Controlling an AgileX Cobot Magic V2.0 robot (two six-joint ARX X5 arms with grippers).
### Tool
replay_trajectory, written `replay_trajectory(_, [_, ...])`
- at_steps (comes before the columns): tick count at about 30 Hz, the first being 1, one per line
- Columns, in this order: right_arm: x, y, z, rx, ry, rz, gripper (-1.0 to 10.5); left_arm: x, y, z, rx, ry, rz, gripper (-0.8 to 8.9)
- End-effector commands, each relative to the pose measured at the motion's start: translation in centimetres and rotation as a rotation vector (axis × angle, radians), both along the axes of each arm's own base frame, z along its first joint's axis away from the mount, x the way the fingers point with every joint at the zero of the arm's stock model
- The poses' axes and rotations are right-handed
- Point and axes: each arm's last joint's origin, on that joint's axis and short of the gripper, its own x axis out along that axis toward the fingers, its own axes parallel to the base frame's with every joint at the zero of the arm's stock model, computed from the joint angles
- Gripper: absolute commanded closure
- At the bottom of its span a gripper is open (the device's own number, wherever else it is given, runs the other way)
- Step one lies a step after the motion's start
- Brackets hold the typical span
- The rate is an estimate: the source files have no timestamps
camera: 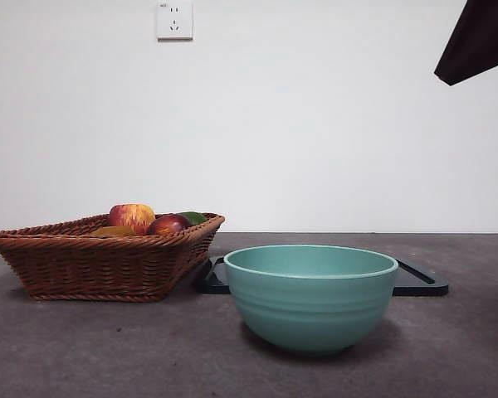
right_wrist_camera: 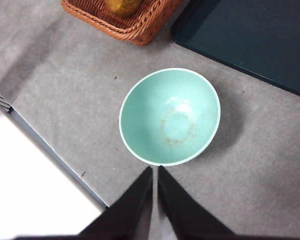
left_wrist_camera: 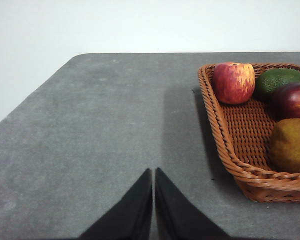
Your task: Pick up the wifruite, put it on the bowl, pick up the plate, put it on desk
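Both grippers empty, nothing picked yet; left gripper (left_wrist_camera: 153,200) sits low over bare desk (left_wrist_camera: 100,130) just beside the wicker basket (left_wrist_camera: 225,145), jaws pressed together; I read that as parked, with a clear line to the fruit; right gripper (right_wrist_camera: 155,197) hangs high off to the right of the bowl (right_wrist_camera: 170,116), jaws together too, only a dark tip (camera: 480,37) in the front view; wifruite (left_wrist_camera: 291,145) lies in the basket at the near rim, touching the dark red fruit (left_wrist_camera: 293,100); red-and-yellow apple (left_wrist_camera: 234,82) and a green fruit (left_wrist_camera: 280,80) sit further in; its spot at the rim means I reach it without crossing the others; bowl stands empty on the desk in front of a dark tray (right_wrist_camera: 250,35), apart from the basket, mouth clear for the drop; my call: first step not begun, and jaws need to open before any descent; tight packing against the red fruit could cause a nudge.
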Motion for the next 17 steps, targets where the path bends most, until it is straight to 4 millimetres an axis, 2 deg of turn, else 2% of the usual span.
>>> replay_trajectory(1, [0.08, 0.23, 0.48, 0.007, -0.021, 0.013, 9.4, 0.11, 0.04, -0.55, -0.010, 0.005, 0.006, 8.05])
replay_trajectory(17, [0.08, 0.15, 0.49, -0.009, -0.037, -0.001, 9.4, 0.11, 0.04, -0.55, -0.010, 0.005, 0.006, 8.05])
